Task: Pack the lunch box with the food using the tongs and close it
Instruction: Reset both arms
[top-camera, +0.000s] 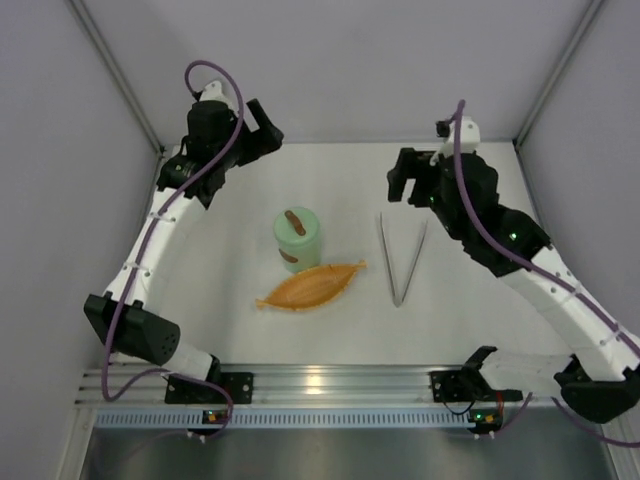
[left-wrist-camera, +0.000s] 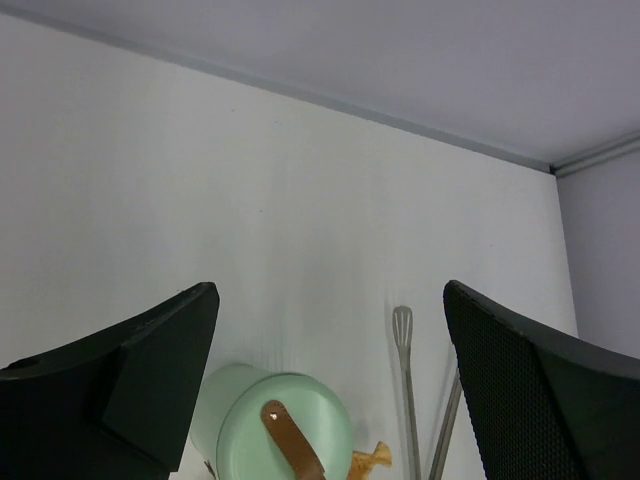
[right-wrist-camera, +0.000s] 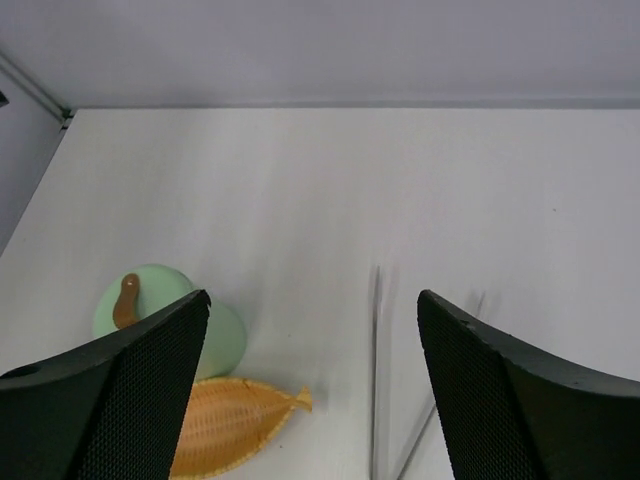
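Note:
The mint-green lunch box (top-camera: 297, 240) stands upright mid-table with its lid and brown handle on top; it also shows in the left wrist view (left-wrist-camera: 330, 430) and the right wrist view (right-wrist-camera: 160, 290). The silver tongs (top-camera: 402, 258) lie flat to its right in a narrow V, joined end toward me, and nothing holds them (left-wrist-camera: 405, 380) (right-wrist-camera: 375, 380). No food shows in any view. My left gripper (top-camera: 264, 128) hangs open above the far left of the table (left-wrist-camera: 330, 287). Behind the tongs my right gripper (top-camera: 403, 178) is raised and open, with nothing between its fingers (right-wrist-camera: 313, 295).
An orange leaf-shaped tray (top-camera: 312, 286) lies just in front of the lunch box, and nothing shows in it (right-wrist-camera: 230, 425). Grey walls close the table at the back and both sides. A metal rail (top-camera: 320, 380) runs along the near edge.

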